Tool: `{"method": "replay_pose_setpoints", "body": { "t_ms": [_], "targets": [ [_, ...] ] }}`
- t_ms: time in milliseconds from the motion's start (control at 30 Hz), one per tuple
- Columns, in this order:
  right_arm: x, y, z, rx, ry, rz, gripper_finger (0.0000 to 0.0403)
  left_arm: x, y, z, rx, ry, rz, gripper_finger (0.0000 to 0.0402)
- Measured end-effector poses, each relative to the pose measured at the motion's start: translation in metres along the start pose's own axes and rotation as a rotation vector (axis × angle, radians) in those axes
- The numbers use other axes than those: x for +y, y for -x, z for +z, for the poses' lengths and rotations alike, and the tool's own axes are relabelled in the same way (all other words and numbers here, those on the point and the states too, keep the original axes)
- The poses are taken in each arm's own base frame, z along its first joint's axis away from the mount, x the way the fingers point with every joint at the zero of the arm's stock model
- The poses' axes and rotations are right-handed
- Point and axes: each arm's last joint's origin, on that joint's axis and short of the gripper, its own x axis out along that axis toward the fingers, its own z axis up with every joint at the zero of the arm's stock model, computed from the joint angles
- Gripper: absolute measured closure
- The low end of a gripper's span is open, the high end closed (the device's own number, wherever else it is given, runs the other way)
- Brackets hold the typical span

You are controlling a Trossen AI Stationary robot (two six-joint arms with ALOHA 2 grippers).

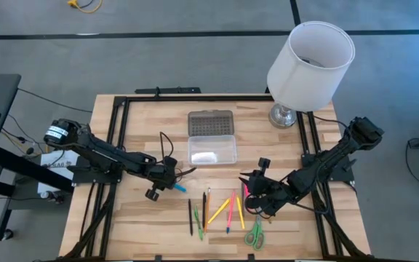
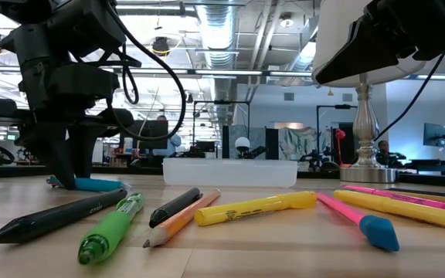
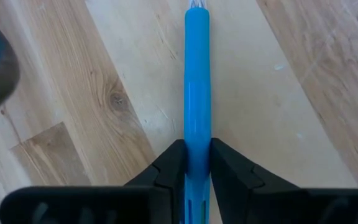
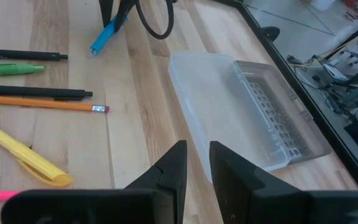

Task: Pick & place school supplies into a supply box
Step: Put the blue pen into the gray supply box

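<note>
My left gripper (image 3: 197, 155) is shut on a blue pen (image 3: 197, 81), left of the table's middle (image 1: 178, 187). The supply box (image 1: 212, 151), a clear tray with its dotted lid (image 1: 211, 123) folded back, stands at mid-table. Several pens, pencils and markers (image 1: 217, 211) and green-handled scissors (image 1: 254, 234) lie flat near the front edge. My right gripper (image 4: 197, 155) hovers above the table right of them (image 1: 249, 189), slanting toward the box (image 4: 229, 99). A narrow gap shows between its fingers, with nothing in it. My left gripper pinches the blue pen's barrel (image 3: 197, 134) between its two fingers, near one end of the pen. The fingers (image 2: 64, 177) come steeply from above and stand on either side of the barrel. The pen (image 2: 95, 184) lies level on the table.
A white-shaded lamp (image 1: 308, 65) stands at the table's far right, its metal foot (image 1: 284, 116) beside the box lid. Black frame rails (image 1: 115, 131) run along the table's left, right and far sides. Bare wood lies between the box and the row of supplies.
</note>
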Motion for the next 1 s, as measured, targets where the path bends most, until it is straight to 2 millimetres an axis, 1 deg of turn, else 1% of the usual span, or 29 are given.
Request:
{"method": "replay_pose_setpoints", "body": {
  "t_ms": [200,433,600,700,833,1000],
  "targets": [
    [0.0,0.0,0.0,0.0,0.0,0.0,0.0337,0.0,0.0,0.0,-0.001,0.0,-0.001,0.0337],
    [0.0,0.0,0.0,0.0,0.0,0.0,0.0337,0.0,0.0,0.0,-0.001,-0.004,-0.001,0.0354],
    [0.0,0.0,0.0,0.0,0.0,0.0,0.0337,0.0,0.0,0.001,0.002,-0.008,-0.002,0.0354],
    [0.0,0.0,0.0,0.0,0.0,0.0,0.0337,0.0,0.003,0.005,0.02,-0.013,-0.011,0.0352],
    [0.0,0.0,0.0,0.0,0.0,0.0,0.0337,-0.002,0.01,0.016,0.006,-0.059,-0.012,0.0354],
    [0.0,0.0,0.0,0.0,0.0,0.0,0.0337,-0.004,0.019,0.031,-0.003,-0.13,0.062,0.0352]
  ]
}}
